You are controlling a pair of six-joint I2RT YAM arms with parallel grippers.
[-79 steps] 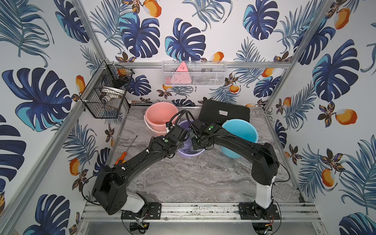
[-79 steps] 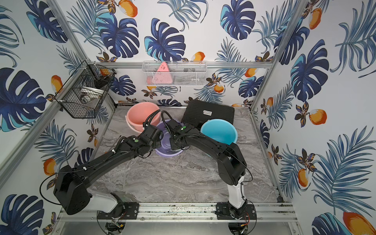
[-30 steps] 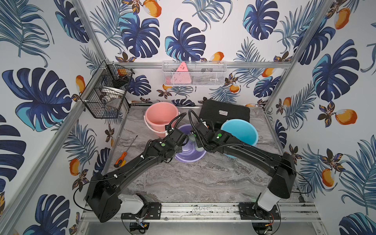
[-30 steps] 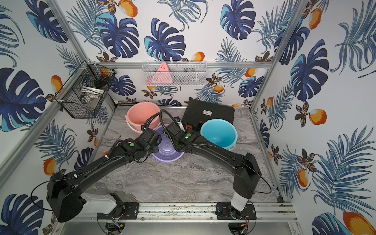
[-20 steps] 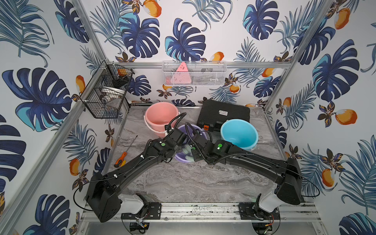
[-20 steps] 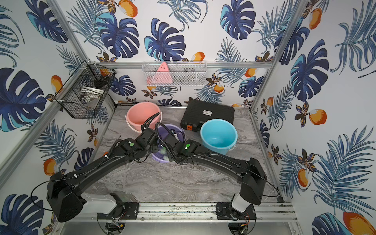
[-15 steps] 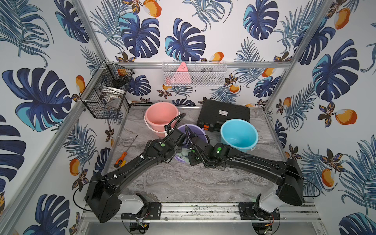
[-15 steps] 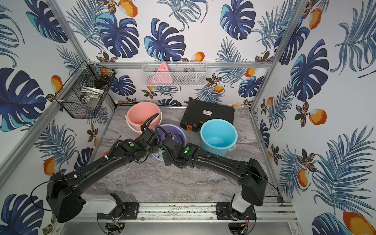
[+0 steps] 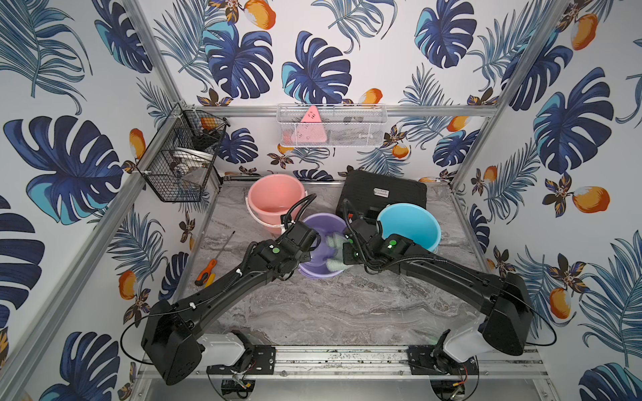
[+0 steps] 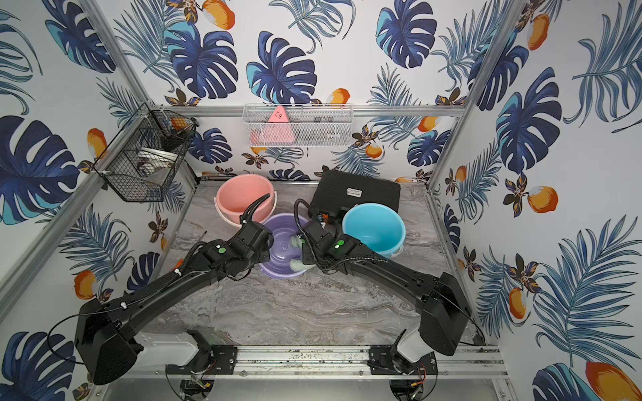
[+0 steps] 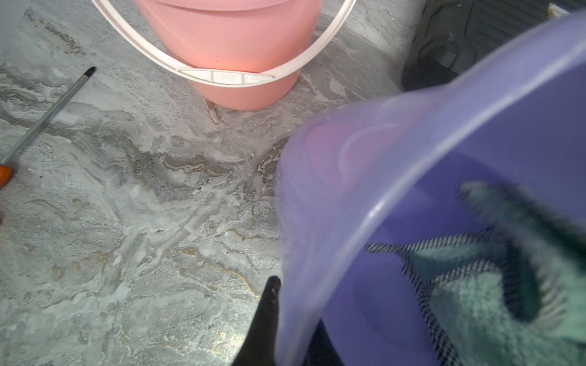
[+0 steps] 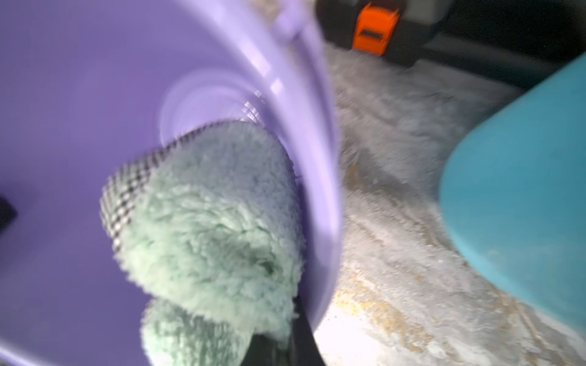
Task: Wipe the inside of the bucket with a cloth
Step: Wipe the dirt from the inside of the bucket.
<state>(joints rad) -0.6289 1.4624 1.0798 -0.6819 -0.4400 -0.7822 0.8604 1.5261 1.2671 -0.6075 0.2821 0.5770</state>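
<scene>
The purple bucket [image 9: 319, 225] [image 10: 281, 227] stands mid-table between both arms. My left gripper [image 9: 313, 247] [image 10: 269, 244] is shut on its left rim; in the left wrist view [image 11: 295, 332] one black finger [image 11: 269, 313] lies outside the wall [image 11: 412, 142] and the other inside. My right gripper [image 9: 342, 252] [image 10: 304, 252] [image 12: 285, 342] reaches into the bucket [image 12: 79, 95], shut on the cloth [image 12: 215, 221], a fluffy pale green rag with a checked edge. The cloth [image 9: 334, 265] [image 10: 296, 265] [image 11: 494, 310] presses against the inner right wall.
A pink bucket [image 9: 276, 198] stands behind on the left and a blue bucket [image 9: 408, 225] close on the right. A black case [image 9: 385, 192] lies at the back. An orange-handled screwdriver [image 9: 208, 270] lies at the left. A black wire basket [image 9: 180, 163] and a white one [image 9: 331, 126] hang on the walls.
My right gripper has swept the cloth round inside the bucket, from the near side to the right wall. My left gripper has kept its hold on the rim.
</scene>
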